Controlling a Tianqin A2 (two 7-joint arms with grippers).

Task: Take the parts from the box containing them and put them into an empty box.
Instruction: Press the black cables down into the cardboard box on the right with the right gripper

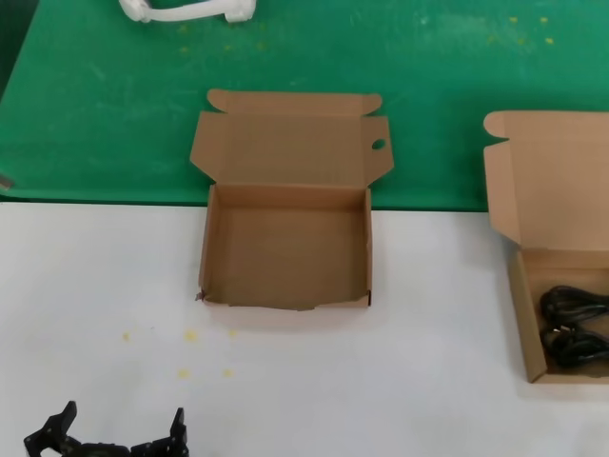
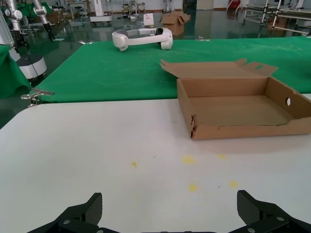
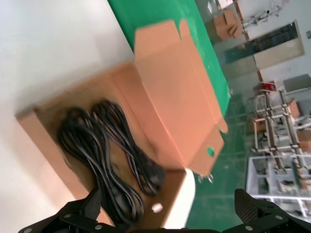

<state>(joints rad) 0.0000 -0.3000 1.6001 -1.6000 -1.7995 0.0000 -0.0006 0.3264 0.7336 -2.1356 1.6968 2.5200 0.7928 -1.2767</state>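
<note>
1. The empty box (image 1: 285, 243) stands open in the middle of the white tabletop (image 1: 95, 286); behind it lies a green mat (image 1: 114, 105) with a white headset (image 2: 142, 38).
2. The box with the parts (image 1: 561, 286) is at the right, cut off by the head view's edge; only the right wrist view shows its 2 black cable bundles (image 3: 112, 155) fully.
3. The left claw (image 2: 170, 213) hangs wide open and empty over the near tabletop; the right claw (image 3: 170, 213), open and empty, hovers above the cables.

Bright, even indoor light with soft shadows; right wrist view motion-blurred
</note>
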